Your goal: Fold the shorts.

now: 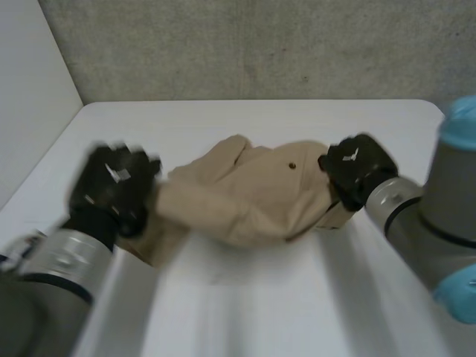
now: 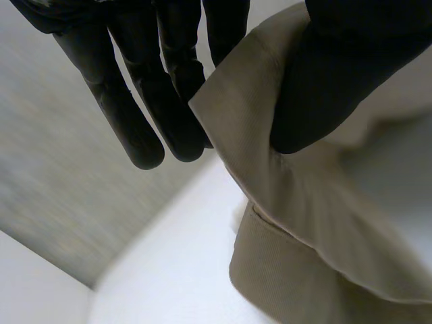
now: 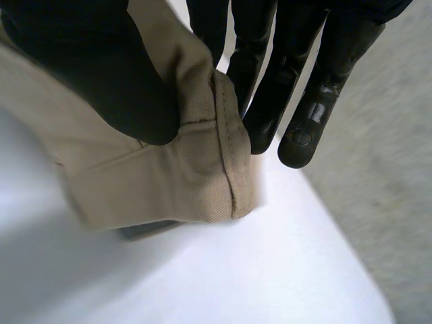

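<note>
Straight fingers [image 2: 145, 108] and thumb of the left hand [image 1: 111, 190] pinch an edge of the tan shorts [image 1: 245, 193] at nine o'clock. The right hand [image 1: 357, 169] likewise pinches a stitched hem corner at three o'clock. The tan shorts hang bunched between both hands, in the air over the white table [image 1: 260, 312].

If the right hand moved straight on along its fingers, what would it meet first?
Probably the white table beyond the fingertips of the right hand; the shorts it pinches lie beside them. Depth is unclear.
</note>
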Robot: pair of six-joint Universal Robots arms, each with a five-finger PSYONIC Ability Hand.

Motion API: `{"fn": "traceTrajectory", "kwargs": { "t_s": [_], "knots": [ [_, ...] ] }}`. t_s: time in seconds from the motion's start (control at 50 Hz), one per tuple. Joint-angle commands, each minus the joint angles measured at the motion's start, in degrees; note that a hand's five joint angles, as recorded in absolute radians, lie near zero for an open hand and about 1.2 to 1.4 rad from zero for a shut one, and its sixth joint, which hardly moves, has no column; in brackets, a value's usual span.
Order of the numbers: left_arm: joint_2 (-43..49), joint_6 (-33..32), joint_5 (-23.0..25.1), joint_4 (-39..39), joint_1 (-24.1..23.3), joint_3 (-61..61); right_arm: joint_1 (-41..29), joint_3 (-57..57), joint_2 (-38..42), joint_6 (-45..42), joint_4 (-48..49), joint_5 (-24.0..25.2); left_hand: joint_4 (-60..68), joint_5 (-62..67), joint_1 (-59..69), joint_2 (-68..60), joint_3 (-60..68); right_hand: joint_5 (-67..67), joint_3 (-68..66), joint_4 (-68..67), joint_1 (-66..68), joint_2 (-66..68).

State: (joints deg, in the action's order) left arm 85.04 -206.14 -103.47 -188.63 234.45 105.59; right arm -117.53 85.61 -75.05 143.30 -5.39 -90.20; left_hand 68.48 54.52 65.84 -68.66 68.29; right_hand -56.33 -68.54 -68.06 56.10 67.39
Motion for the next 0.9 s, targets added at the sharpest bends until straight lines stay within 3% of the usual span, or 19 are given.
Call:
{"fn": "traceTrajectory", "kwargs": {
  "t_s": [0.02, 0.14, 0.26, 0.4, 0.46, 0.6, 0.78, 0.8, 0.9],
  "knots": [
    [-15.9, -0.2, 0.6, 2.0, 0.8, -10.3, -0.4, -7.9, -14.4, -0.5, -2.7, -0.4, 11.5, 15.5, 14.2, -11.3, 11.7, -13.7, -11.5, -11.9, 23.9, 12.6],
    [-19.6, -0.3, 0.4, 3.3, 1.5, -18.7, -0.2, -14.6, -20.0, -0.3, -4.4, -0.4, 11.5, 15.5, 14.2, -11.3, 11.7, -13.7, -11.5, -11.9, 23.9, 12.6],
    [-16.1, -0.2, 0.4, 4.9, 1.3, -18.0, -0.2, -16.2, -19.0, -0.6, -8.3, 0.1, 11.5, 15.5, 14.2, -11.3, 11.7, -13.7, -11.5, -11.9, 23.9, 12.6],
    [-7.4, -0.1, 0.6, 4.5, 1.7, -14.0, -0.2, -14.1, -9.5, -0.7, -8.9, 0.4, 11.5, 15.5, 14.2, -11.3, 11.7, -13.7, -11.5, -11.9, 23.9, 12.6],
    [-0.6, -0.1, 0.6, 4.1, 2.1, -11.9, -0.3, -13.2, -8.0, -0.7, -8.6, 0.5, 11.5, 15.5, 14.2, -11.3, 11.7, -13.7, -11.5, -11.9, 23.9, 12.6],
    [15.3, 0.0, 0.5, -0.1, 2.7, -13.3, -0.7, -13.3, 4.9, -0.9, -8.0, -0.1, 11.5, 15.5, 14.2, -11.3, 11.7, -13.7, -11.5, -11.9, 23.9, 12.6],
    [34.0, -0.8, 0.4, -6.9, 3.7, -28.2, -0.7, -22.0, 17.1, -0.8, 3.3, -1.3, 11.5, 15.5, 14.2, -11.3, 11.7, -13.7, -11.5, -11.9, 23.9, 12.6],
    [38.8, -2.4, 0.4, -7.7, 4.4, -36.0, -0.7, -23.5, 18.0, -0.9, 5.4, -1.5, 11.5, 15.5, 14.2, -11.3, 11.7, -13.7, -11.5, -11.9, 23.9, 12.6],
    [44.9, -7.5, 0.2, -9.5, 7.3, -49.1, -0.2, -34.7, 24.7, -2.3, 18.7, -3.4, 11.5, 15.5, 14.2, -11.3, 11.7, -13.7, -11.5, -11.9, 23.9, 12.6]
  ]
}}
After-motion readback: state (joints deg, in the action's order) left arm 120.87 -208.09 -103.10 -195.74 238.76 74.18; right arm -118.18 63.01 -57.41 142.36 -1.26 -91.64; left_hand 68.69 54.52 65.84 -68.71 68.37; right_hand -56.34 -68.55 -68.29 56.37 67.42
